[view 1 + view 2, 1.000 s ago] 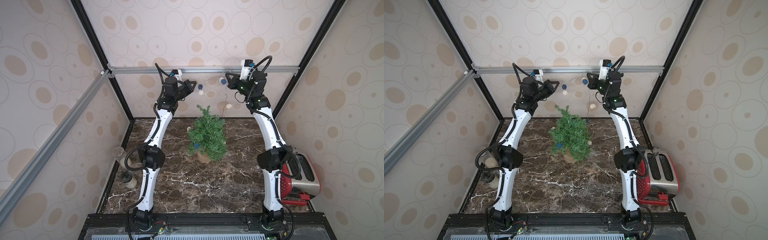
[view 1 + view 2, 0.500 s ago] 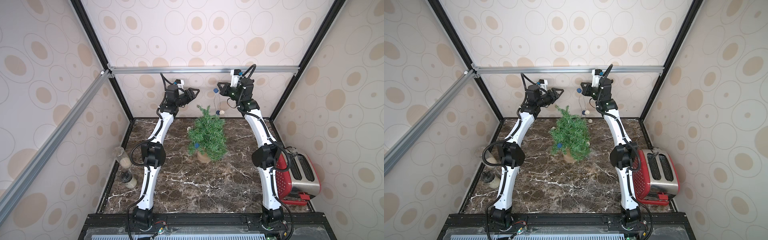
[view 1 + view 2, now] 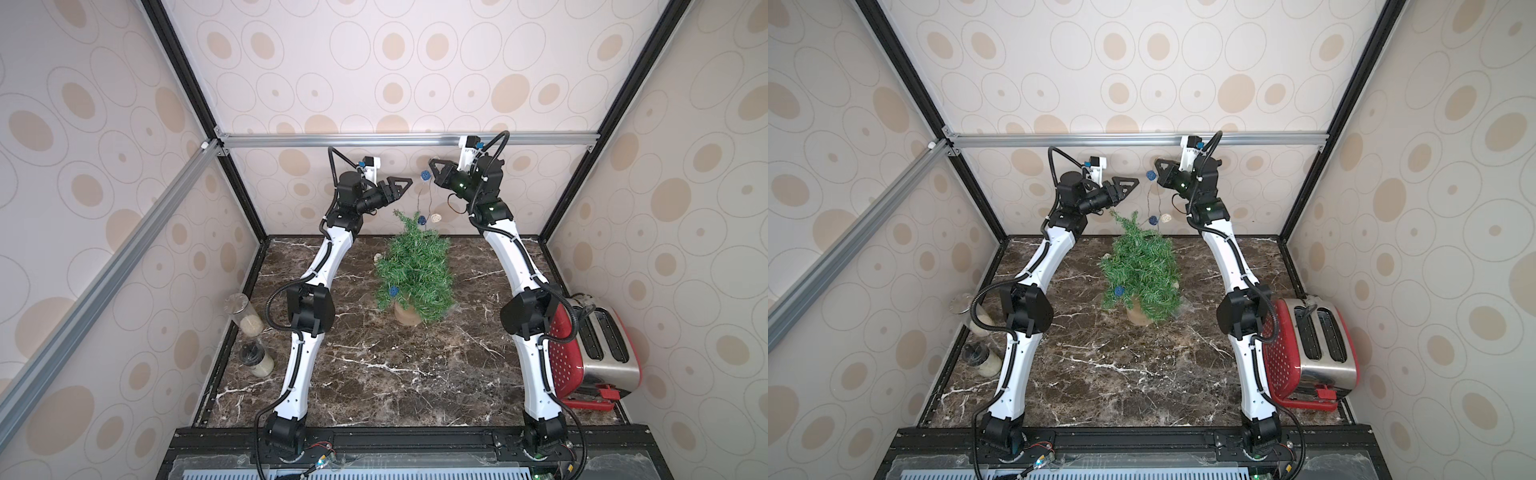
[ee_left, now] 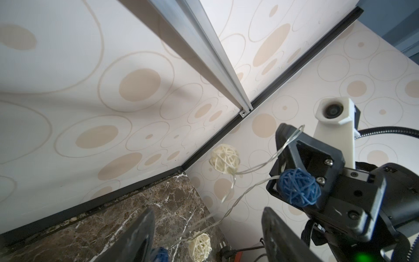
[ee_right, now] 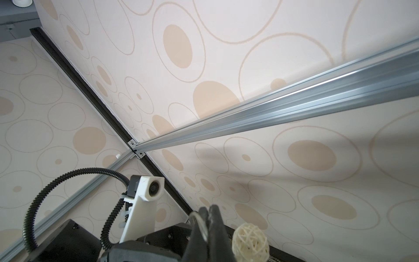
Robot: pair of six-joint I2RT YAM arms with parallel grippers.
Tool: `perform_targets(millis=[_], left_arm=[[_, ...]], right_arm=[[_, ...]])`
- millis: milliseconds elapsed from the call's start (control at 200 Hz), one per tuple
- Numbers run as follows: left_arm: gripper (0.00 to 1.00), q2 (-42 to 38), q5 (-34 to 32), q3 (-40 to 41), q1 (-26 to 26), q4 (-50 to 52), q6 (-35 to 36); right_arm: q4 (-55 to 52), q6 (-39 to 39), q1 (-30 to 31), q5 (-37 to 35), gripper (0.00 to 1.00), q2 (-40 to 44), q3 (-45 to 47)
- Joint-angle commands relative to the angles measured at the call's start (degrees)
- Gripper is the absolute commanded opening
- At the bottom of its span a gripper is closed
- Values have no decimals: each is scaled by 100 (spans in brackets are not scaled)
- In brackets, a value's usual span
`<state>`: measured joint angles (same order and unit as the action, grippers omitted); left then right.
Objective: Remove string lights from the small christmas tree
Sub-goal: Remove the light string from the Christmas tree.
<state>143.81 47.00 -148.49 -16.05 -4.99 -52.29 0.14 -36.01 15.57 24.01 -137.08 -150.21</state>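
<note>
The small christmas tree (image 3: 415, 270) stands in its tan pot (image 3: 407, 313) mid-table, also seen as the tree (image 3: 1142, 274). My right gripper (image 3: 434, 168) is raised above and behind the treetop, shut on the string lights' wire (image 5: 199, 223), with a blue ball (image 3: 424, 175) hanging beside it. The wire drops to a blue ball (image 3: 422, 219) and a cream ball (image 3: 435, 217) near the treetop. Another blue ball (image 3: 393, 290) sits low in the branches. My left gripper (image 3: 401, 185) is open, facing the right one; the wire (image 4: 229, 208) crosses before its fingers (image 4: 140, 236), ungripped.
A silver toaster (image 3: 606, 353) with a red perforated side stands at the right edge. Two jars (image 3: 249, 316) stand by the left wall. An aluminium rail (image 3: 374, 139) crosses the back wall just above both grippers.
My left gripper has opened and let go of the wire, then dropped lower toward the treetop. The string now hangs from the right gripper alone, which moved inward.
</note>
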Motion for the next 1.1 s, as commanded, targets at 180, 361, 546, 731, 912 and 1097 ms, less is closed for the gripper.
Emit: perform_targets(millis=[180, 361, 546, 731, 912, 1097], left_arm=[[74, -406, 7, 291, -285, 1092, 1963], [74, -345, -141, 189, -320, 1158, 2059], [73, -336, -162, 191, -338, 1036, 1997], [51, -336, -229, 179, -340, 869, 1886], [7, -444, -318, 213, -335, 737, 1808], [0, -652, -506, 438, -296, 355, 1563]], right_arm=[[425, -397, 261, 24, 0, -159, -166], [433, -415, 368, 136, 0, -135, -158], [482, -455, 446, 249, 0, -82, -119], [574, -515, 481, 359, 0, 19, 36], [578, -366, 475, 315, 0, 242, 399], [428, -235, 461, 291, 0, 376, 517]])
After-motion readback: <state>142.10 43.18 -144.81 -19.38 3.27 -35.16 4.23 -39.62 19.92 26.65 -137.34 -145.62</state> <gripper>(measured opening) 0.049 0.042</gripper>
